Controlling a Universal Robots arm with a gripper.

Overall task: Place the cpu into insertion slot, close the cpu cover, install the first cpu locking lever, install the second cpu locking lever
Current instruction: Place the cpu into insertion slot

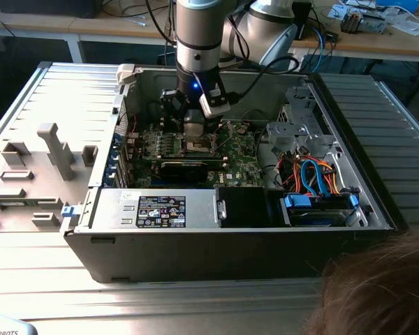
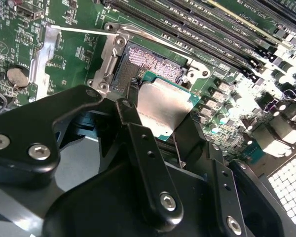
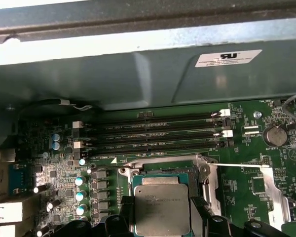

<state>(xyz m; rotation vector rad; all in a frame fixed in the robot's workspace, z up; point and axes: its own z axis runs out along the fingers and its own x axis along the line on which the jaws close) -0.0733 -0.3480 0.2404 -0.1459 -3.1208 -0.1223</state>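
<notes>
Holding the cpu [image 2: 165,106] by two opposite edges, the gripper [image 1: 195,131] stands inside the open computer case [image 1: 216,255], its fingers [image 2: 135,128] clamped on the chip. In the second wrist view the chip hangs over the near side of the insertion slot [image 2: 149,63], slightly tilted. The dark pin field on the far side lies uncovered. Whether the chip's low edge touches the rim cannot be told.

Judgement: this is the placement step, and it is not completed. To do it well, the chip should be levelled, squared to the silvery rim on all four sides, and lowered straight without sliding, since the pin field looks easily bent. No force should be needed. A thin lever rod [image 2: 84,30] runs away from the slot's corner, clear of the chip's path.

Containers, from the exterior view's left:
- A grey moulded panel [image 1: 28,202] carrying upright blocks lies beside the case.
- The case holds the green motherboard [image 1: 241,159] on its floor, with memory slots [image 3: 153,131] just beyond the insertion slot.
- A labelled metal box [image 1: 160,209] sits along the near wall.
- Toward the exterior view's right, a drive cage [image 1: 293,132] has orange and blue cables [image 1: 313,174] above a blue-fronted bay [image 1: 314,204].
</notes>
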